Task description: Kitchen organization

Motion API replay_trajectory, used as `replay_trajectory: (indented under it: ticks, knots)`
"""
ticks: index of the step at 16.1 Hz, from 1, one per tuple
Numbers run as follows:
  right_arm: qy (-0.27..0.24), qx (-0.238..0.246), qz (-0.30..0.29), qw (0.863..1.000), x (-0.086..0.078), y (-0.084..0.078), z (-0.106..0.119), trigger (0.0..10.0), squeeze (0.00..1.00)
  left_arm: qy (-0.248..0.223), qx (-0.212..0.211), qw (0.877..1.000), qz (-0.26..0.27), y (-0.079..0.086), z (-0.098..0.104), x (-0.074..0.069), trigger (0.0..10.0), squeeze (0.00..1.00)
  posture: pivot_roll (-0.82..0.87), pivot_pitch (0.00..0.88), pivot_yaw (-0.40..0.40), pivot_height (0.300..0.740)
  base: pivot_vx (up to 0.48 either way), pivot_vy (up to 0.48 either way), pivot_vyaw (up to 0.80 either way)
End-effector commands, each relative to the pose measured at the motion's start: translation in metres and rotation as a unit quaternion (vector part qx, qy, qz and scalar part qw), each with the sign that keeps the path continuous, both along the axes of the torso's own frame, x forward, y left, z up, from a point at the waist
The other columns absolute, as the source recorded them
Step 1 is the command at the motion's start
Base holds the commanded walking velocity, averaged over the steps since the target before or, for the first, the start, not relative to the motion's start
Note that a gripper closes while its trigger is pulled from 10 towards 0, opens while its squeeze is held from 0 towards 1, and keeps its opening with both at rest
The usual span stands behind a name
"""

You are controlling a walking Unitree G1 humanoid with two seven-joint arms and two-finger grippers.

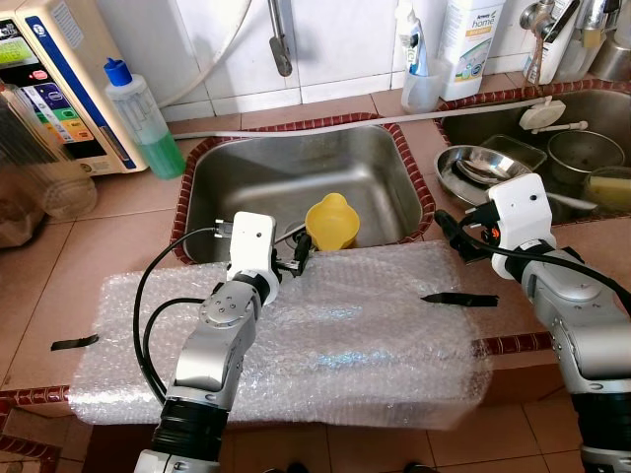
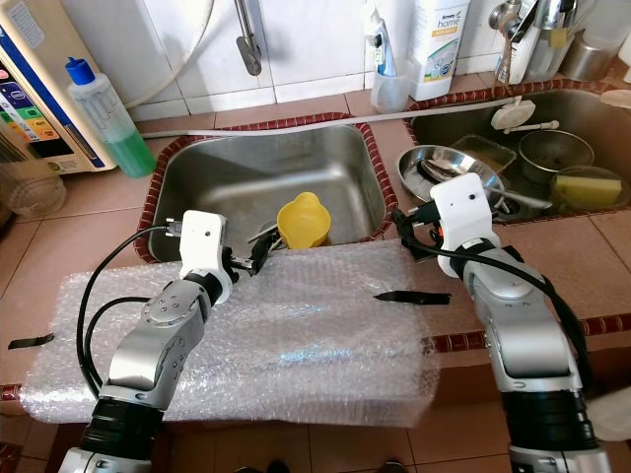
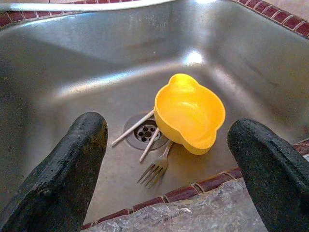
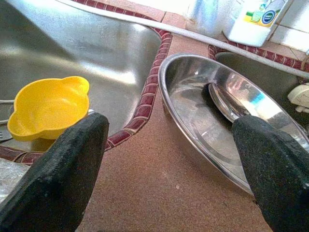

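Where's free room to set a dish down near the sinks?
Free: the bubble wrap between both arms, and the left sink's floor behind the yellow bowl. Crowded: the drain by the fork, and the right sink with its steel plate and containers.

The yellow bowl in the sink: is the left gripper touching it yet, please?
Apart. The left wrist view shows the yellow bowl lying beyond the open left gripper, bare sink floor between.

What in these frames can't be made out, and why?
- Fork handle: hidden under the yellow bowl, left wrist view.
- Spoon handle in the steel plate: covered by the right gripper finger, right wrist view.
- White bottle label's fine print: too small to read.
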State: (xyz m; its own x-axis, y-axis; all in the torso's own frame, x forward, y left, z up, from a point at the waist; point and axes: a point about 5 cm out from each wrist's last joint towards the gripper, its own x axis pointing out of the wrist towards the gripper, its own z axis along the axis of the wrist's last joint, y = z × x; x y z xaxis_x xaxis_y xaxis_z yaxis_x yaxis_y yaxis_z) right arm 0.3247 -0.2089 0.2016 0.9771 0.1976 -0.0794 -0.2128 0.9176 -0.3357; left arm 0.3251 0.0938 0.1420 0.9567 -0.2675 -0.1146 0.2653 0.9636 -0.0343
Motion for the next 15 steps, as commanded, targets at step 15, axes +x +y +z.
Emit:
replay_trajectory:
  ticks: [15]
  knots:
    - [-0.003, -0.016, -0.031, 0.999, 0.011, -0.028, 0.009, 10.0, 1.0, 0.015, 0.011, 1.0, 0.018, 0.007, -0.006, -0.001, 10.0, 0.0, -0.34, 0.172, 0.144, 0.74, 0.0, 0.0, 0.0]
